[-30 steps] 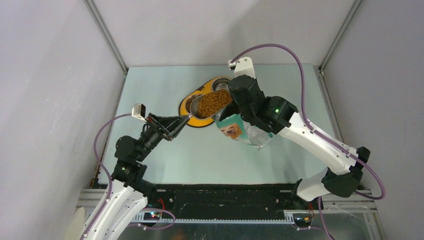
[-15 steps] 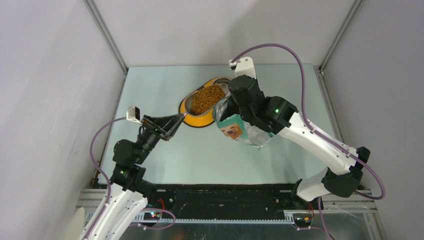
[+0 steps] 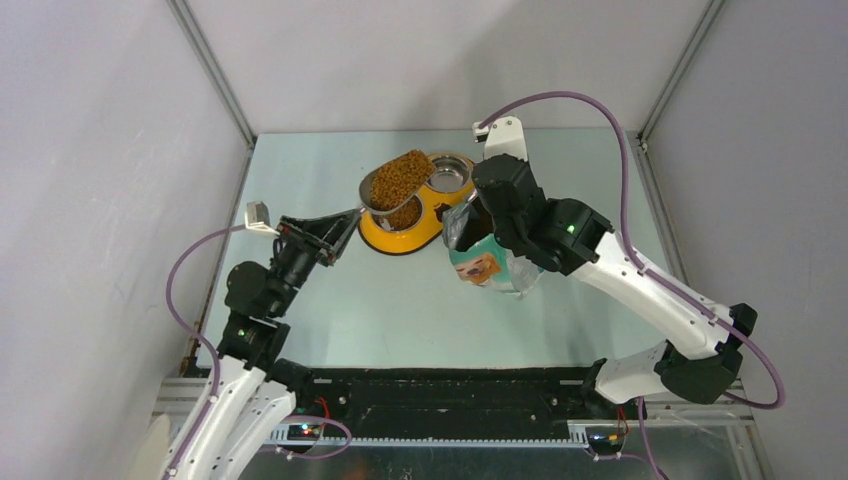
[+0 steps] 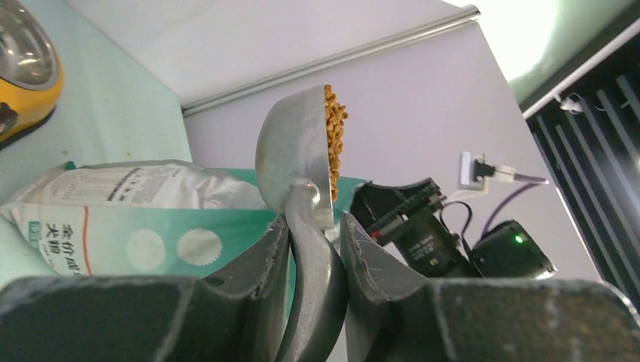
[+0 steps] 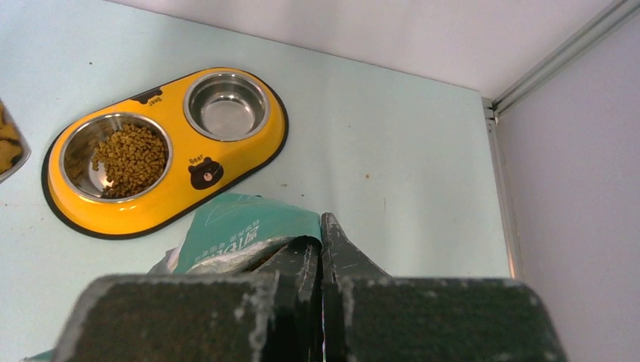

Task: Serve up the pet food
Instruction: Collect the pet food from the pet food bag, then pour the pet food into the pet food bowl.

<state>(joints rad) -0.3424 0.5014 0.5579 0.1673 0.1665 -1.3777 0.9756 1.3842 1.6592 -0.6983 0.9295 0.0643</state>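
My left gripper (image 3: 345,222) is shut on the handle of a grey metal scoop (image 3: 378,196). The scoop is heaped with brown pet food (image 3: 400,177) and hangs over the left bowl (image 3: 403,214) of a yellow double feeder (image 3: 385,238). In the left wrist view the fingers (image 4: 266,253) clamp the handle of the scoop (image 4: 290,158), and the pet food (image 4: 333,132) shows at its rim. My right gripper (image 3: 468,212) is shut on the top edge of the teal-and-white bag (image 3: 482,262). In the right wrist view (image 5: 321,234) the left bowl holds some pet food (image 5: 130,157); the right bowl (image 5: 226,107) is empty.
The feeder (image 5: 192,175) lies at the table's far middle, with the bag (image 5: 241,230) standing just to its near right. White enclosure walls and metal frame rails (image 3: 215,75) bound the table on three sides.
The loaded scoop has moved a little toward the table's far side, still above the left bowl. The right gripper has shifted a little to the right with the bag.
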